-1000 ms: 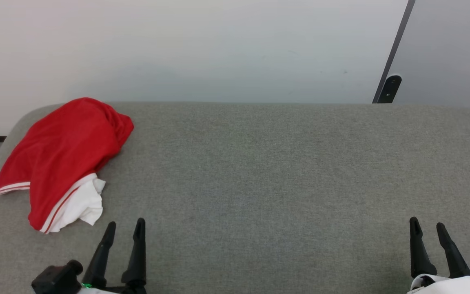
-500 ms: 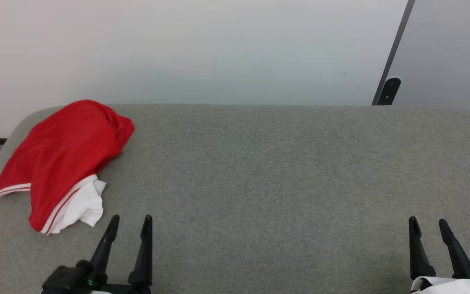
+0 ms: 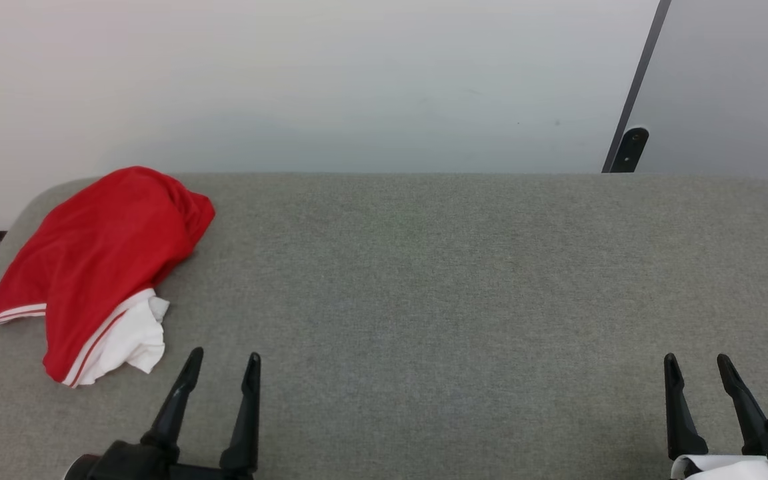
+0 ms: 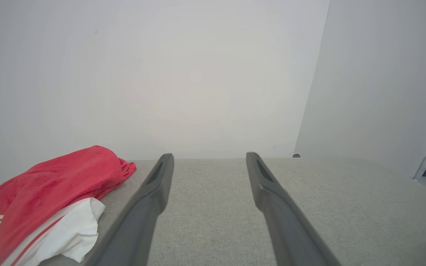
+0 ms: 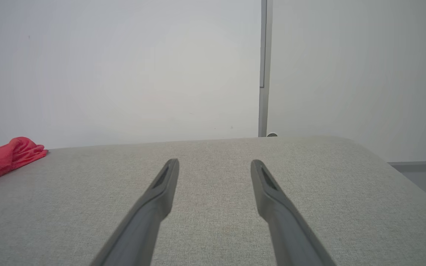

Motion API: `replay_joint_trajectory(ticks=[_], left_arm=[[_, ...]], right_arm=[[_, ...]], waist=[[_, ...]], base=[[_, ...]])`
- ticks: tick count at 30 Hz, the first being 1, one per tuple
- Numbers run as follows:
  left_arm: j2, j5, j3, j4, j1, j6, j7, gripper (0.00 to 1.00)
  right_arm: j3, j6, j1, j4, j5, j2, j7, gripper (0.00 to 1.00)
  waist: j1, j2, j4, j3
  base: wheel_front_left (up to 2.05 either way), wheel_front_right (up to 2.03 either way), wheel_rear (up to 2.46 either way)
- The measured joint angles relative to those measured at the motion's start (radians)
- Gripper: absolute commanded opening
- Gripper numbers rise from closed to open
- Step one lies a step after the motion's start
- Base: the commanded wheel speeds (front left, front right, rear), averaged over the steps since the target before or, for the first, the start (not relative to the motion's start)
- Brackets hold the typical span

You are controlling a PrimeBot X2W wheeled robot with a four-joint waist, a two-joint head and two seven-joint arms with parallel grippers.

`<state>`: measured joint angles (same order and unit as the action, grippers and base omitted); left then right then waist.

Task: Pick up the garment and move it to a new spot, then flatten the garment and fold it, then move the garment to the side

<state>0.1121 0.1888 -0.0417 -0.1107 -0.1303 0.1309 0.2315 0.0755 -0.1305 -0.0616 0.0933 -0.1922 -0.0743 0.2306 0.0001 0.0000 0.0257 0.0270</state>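
Bright even light, soft faint shadows, sharp focus, no glare

The head camera sits high over the near edge of the grey padded table (image 3: 424, 300). It looks forward and down toward the white wall (image 3: 291, 80) at 12 o'clock, with the left gripper (image 3: 225, 355) at 7 o'clock and the right gripper (image 3: 697, 358) at 5. Each wrist camera rides low and close over the table, facing the same wall along its own fingers (image 4: 150, 199). All three views share the table's far edge and the garment (image 3: 97, 260), at 8 to 9 o'clock in each.
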Motion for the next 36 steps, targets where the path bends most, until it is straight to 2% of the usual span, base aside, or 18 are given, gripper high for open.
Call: replay_joint_trajectory(ticks=[8, 15, 31, 36], left_arm=[[0.0, -0.051, -0.007, -0.012, -0.003, 0.0, 0.016, 1.0], [0.012, -0.085, 0.016, -0.003, -0.003, 0.001, 0.029, 1.0], [0.049, -0.077, 0.112, 0.095, -0.018, 0.0, 0.033, 1.0], [0.027, -0.08, 0.167, 0.084, -0.028, -0.034, 0.033, 1.0]], right_arm=[[-0.007, 0.0, -0.01, -0.014, 0.059, -0.004, 0.016, 1.0], [-0.027, 0.0, -0.027, -0.017, 0.103, -0.013, 0.028, 1.0], [-0.189, 0.0, -0.012, 0.027, 0.08, -0.002, 0.033, 1.0], [-0.258, 0.0, 0.023, 0.045, 0.067, 0.001, 0.033, 1.0]], waist=[[0.0, 0.0001, -0.012, 0.002], [0.0, 0.0, -0.068, 0.011], [0.0, 0.0001, -0.318, 0.053], [0.0, 0.0, -0.405, 0.063]], base=[[0.0, 0.0, 0.0], [0.0, 0.0, 0.0], [0.0, 0.0, 0.0], [0.0, 0.0, 0.0]])
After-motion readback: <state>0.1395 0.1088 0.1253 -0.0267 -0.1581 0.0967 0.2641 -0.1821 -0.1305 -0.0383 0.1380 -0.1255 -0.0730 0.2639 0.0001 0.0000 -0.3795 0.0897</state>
